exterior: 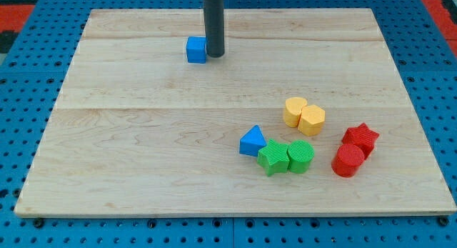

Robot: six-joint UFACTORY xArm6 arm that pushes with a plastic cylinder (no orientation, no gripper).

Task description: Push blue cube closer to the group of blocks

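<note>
While the wooden board (143, 126) lay flat over the blue pegboard (28, 76), I saw the group sitting toward the view's bottom right: two yellow blocks (303, 116), a green star (273, 158) touching a green cylinder (300, 156), a red star (360, 138) above a red cylinder (348, 161), and a blue triangle (251, 141). The blue cube (196, 50) sat well apart near the view's top, with my tip (215, 55), a plain rod, touching its right side.

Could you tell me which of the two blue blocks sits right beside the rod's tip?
The blue cube, alone near the view's top, touching my tip; the blue triangular block lies among the group.
</note>
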